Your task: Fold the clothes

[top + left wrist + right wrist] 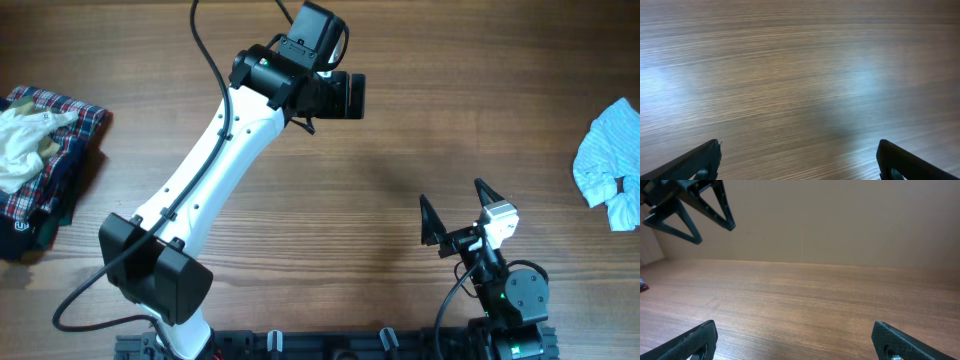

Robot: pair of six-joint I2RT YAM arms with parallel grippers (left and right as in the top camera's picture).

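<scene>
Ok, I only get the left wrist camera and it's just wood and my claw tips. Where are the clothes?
Observer: A heap of clothes sits at the far left edge of the table, with a cream-white garment on top of plaid cloth.
Operator: Is that all of them?
Observer: No, a pale blue striped garment lies crumpled at the right edge.
Operator: What's my other claw doing?
Observer: The right claw is open and empty, low near its base and well away from both piles.
</scene>
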